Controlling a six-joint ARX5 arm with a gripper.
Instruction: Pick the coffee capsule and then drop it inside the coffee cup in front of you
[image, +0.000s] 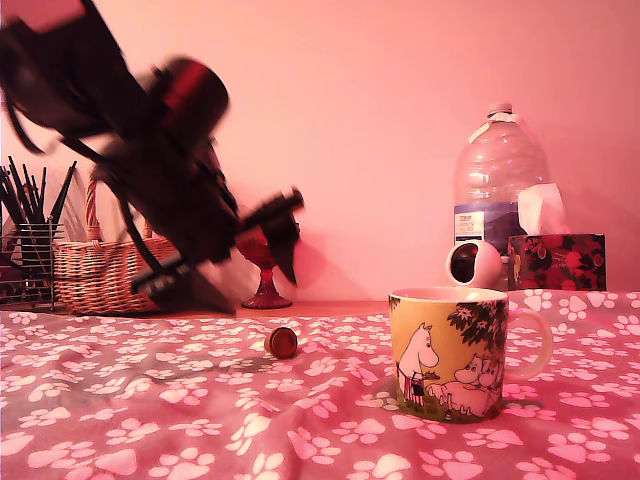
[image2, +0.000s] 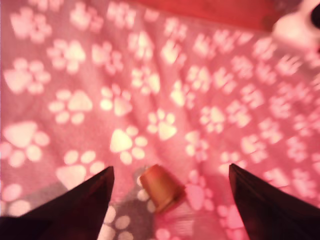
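Your tool (image2: 170, 200) hangs above the surface (image: 120, 400), which is covered by a pink cloth printed with white paw marks. Its 2 dark fingers (image2: 80, 202) are spread wide, holding nothing. In the wrist view the small peach-tan tapered coffee capsule (image2: 161, 187) lies on its side on the cloth, in the gap between the 2 fingers, touching neither. In the exterior view the tool (image: 285, 235) is motion-blurred, raised off the cloth, up and a little toward that view's left of the capsule (image: 282, 342), whose dark brown round end faces the camera.

The yellow ceramic coffee cup (image: 450, 350) with white cartoon figures and a dark tree stands upright on the cloth toward the exterior view's right, well apart from the capsule, its pale handle pointing to that view's right. You cannot see inside it from this angle.

Behind the cup a white ball-shaped thing with a dark hole (image: 473, 265) sits near a large clear plastic water bottle (image: 497, 180) and a dark floral tissue box (image: 556, 262). On the exterior view's left there is a woven wicker basket (image: 95, 270), a wire holder of dark pencils (image: 25, 250), and a red glass goblet (image: 265, 270) partly hidden by the arm.
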